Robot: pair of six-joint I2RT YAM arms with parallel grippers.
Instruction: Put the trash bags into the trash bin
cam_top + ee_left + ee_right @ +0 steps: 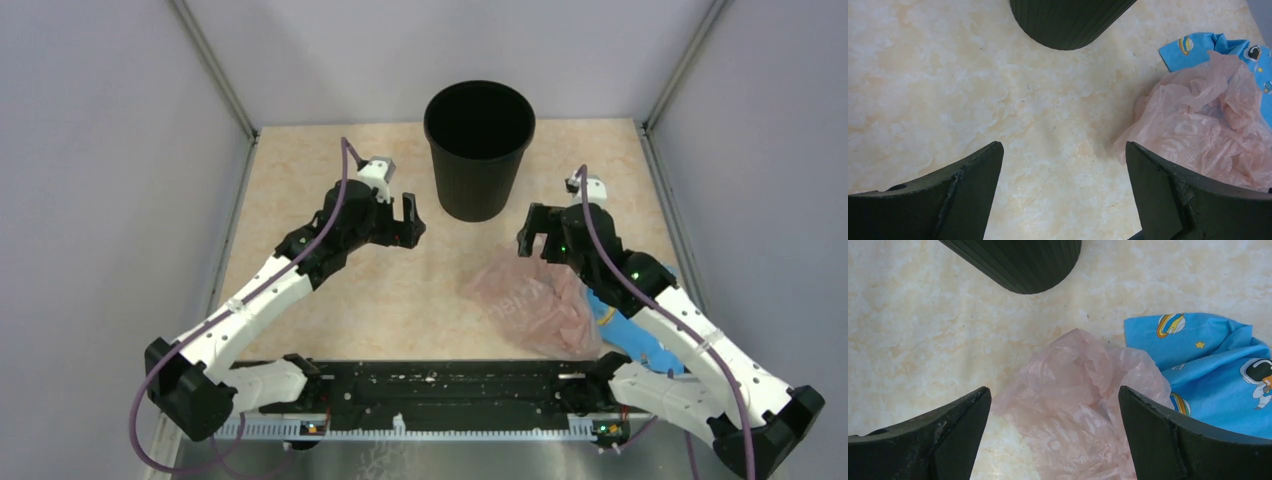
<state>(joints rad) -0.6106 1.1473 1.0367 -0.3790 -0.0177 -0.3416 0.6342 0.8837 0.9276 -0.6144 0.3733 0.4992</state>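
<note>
Nearer to the arm bases than the trash bin (479,150), and off to its right, you have the pink trash bag (530,300) lying crumpled on the surface (380,300), apart from the bin. On the side of the bag away from the bin lies a blue printed piece (625,330) with cartoon astronauts and ringed planets; the pink film overlaps its edge. The bin stands upright at the back of the surface, its mouth dark, so you cannot tell whether anything lies inside. Your left pincer (408,222) hangs just left of the bin, jaws spread wide with nothing between them. Its wrist view shows only bare surface between the fingers, with the bin's base ahead. Your right pincer (535,235) hangs just right of the bin's base, over the bin-side edge of the pink bag. Its jaws are likewise wide apart and hold nothing, and the crumpled film shows below and between its fingers.
</note>
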